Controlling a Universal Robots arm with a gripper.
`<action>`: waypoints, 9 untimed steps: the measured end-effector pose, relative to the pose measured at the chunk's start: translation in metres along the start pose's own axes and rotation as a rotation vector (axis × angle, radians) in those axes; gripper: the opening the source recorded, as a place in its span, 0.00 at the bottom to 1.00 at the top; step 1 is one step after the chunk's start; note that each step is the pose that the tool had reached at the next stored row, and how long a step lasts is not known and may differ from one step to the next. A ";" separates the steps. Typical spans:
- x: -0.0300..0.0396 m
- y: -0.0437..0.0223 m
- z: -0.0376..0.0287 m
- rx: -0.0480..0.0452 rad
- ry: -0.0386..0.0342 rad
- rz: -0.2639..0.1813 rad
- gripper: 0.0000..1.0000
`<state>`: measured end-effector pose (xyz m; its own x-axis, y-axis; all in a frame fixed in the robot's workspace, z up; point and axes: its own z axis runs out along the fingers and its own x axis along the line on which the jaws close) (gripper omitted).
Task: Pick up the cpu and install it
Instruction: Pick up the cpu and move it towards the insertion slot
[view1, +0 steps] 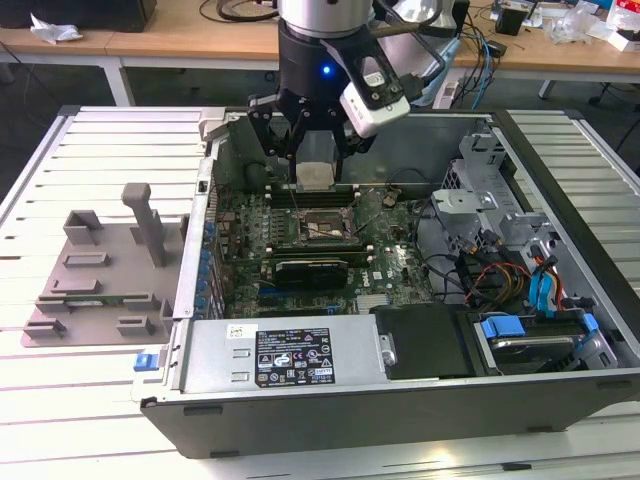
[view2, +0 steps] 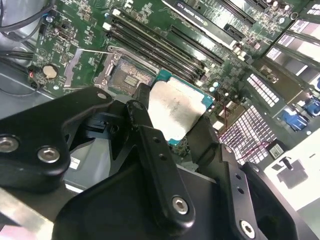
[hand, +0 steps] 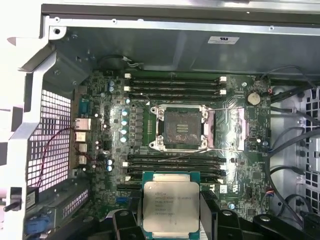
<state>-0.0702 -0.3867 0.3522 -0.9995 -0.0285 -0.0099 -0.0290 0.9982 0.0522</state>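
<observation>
Fingers (view1: 296, 150) clamped on the cpu (view1: 318, 176), flat, silvery top upward, above the motherboard (view1: 390, 262)

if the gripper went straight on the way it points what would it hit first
The cpu held in the gripper leads and would probably meet the motherboard at the open socket or the memory slots beside it; depth is too unclear to say which.

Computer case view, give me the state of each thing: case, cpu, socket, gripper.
computer case, lying flat, open side up.
cpu, held clear above the case floor, not in the socket.
socket, open and empty.
gripper, shut on the cpu.
</observation>
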 end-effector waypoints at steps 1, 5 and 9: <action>0.0000 0.0000 0.0020 0.0000 0.0000 0.000 0.55; 0.0000 0.0005 0.0090 0.0000 0.0000 0.000 0.55; -0.0009 0.0092 0.0196 0.0001 0.0002 0.000 0.55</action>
<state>-0.0694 -0.3765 0.3331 -0.9995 -0.0284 -0.0097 -0.0289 0.9982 0.0521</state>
